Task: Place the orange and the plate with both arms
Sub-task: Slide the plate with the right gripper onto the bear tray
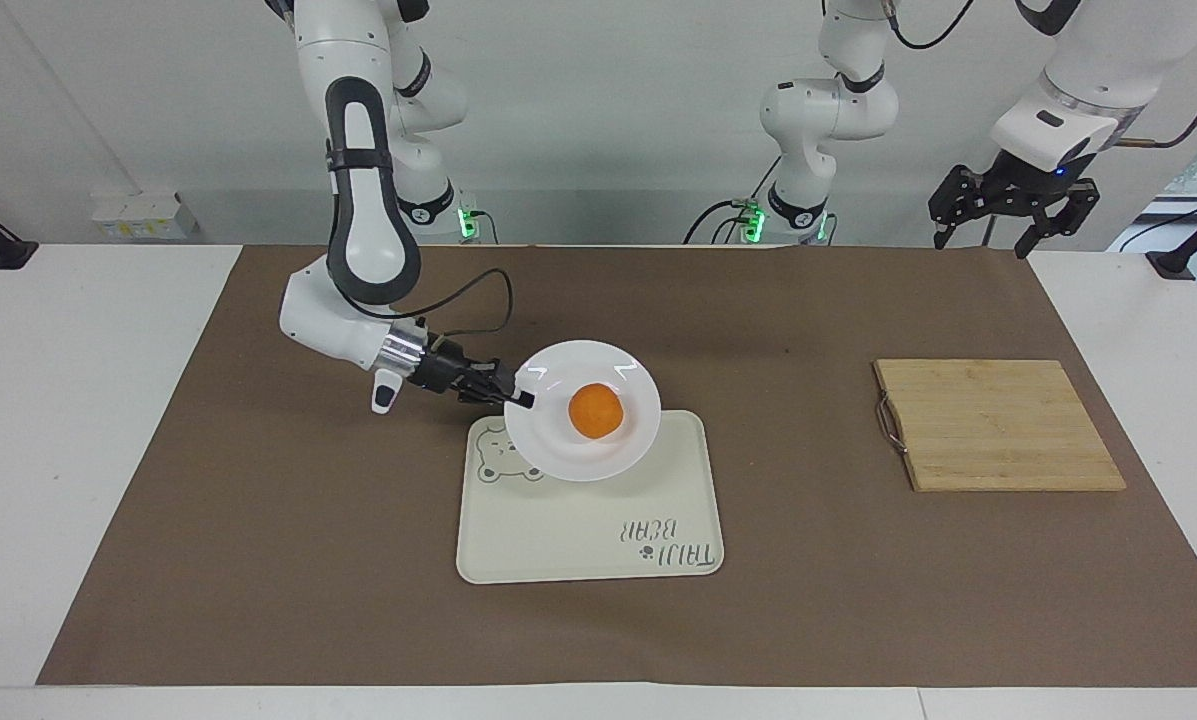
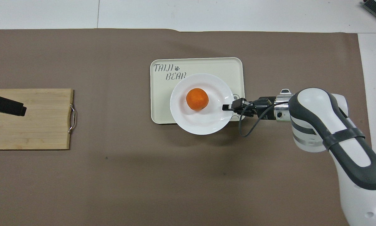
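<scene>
Your right gripper (image 1: 520,399) is pinching the plate (image 1: 558,450) rim, holding it over the tray (image 1: 598,545) with the orange (image 1: 596,411) on it. Your left gripper (image 1: 1008,215) waits high over the cutting board, fingers spread wide.

Hidden and cut-off parts

The round glossy white plate (image 1: 578,440) covers part of the bear drawing and the robots'-side edge of the rectangular cream tray (image 1: 598,545); overhead it also hides the end of the lettering. The left gripper (image 2: 5,106) is cut by the overhead picture's edge, over the pale wooden cutting board (image 2: 34,125). Both arms' upper links leave the facing view's top.
</scene>
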You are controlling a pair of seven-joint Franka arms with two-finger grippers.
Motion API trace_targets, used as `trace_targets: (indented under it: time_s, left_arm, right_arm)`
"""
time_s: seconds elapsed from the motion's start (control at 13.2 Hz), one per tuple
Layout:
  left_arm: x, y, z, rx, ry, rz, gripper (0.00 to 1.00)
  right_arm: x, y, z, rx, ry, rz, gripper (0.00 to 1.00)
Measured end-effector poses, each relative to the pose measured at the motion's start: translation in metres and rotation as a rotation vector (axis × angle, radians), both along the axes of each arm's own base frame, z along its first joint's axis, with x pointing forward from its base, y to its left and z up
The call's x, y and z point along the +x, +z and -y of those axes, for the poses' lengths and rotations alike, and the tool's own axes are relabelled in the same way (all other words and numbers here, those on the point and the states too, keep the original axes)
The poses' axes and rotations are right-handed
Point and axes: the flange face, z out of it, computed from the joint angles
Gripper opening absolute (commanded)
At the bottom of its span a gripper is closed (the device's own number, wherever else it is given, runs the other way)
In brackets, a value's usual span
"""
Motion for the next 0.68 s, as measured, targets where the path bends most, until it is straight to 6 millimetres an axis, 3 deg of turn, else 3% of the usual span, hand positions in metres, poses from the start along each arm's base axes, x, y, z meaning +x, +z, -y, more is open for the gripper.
trace_targets:
  time_s: [0.45, 0.68]
  left_arm:
    - [0.000, 0.000, 0.000, 0.000, 0.000, 0.000, 1.00]
    - [0.000, 0.000, 0.000, 0.000, 0.000, 0.000, 1.00]
  right_arm:
    - [0.069, -0.025, -0.009, -0.027, -0.022, 0.038, 0.00]
    - [0.083, -0.044, -0.013, -0.063, -0.050, 0.048, 0.00]
